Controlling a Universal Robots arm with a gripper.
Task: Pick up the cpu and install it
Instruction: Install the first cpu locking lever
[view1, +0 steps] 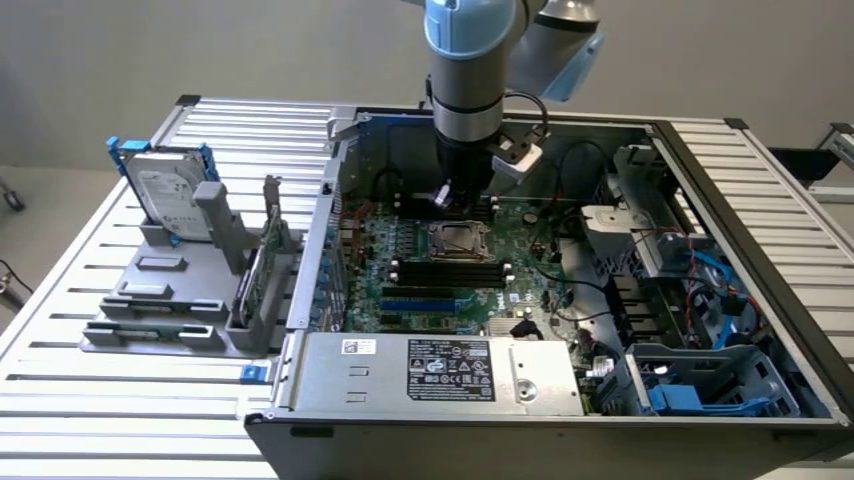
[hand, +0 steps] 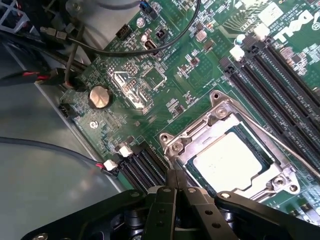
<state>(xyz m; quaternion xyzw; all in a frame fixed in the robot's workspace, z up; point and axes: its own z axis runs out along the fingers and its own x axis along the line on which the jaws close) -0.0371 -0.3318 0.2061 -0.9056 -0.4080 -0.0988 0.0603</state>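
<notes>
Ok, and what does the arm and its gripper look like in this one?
The arm has silver-grey cylindrical segments with light blue joint caps and a darker wrist section, with a black cable looping beside it. The gripper has matte black metal fingers with visible round screws.

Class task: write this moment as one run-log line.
gripper: shut, empty | cpu: seated in socket | position: gripper beside socket, above motherboard

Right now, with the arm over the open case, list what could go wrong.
1. The cpu already lies in its socket frame; the shut gripper hangs close by and could scrape it.
2. A black cable crosses the motherboard nearby and may snag the arm.
</notes>
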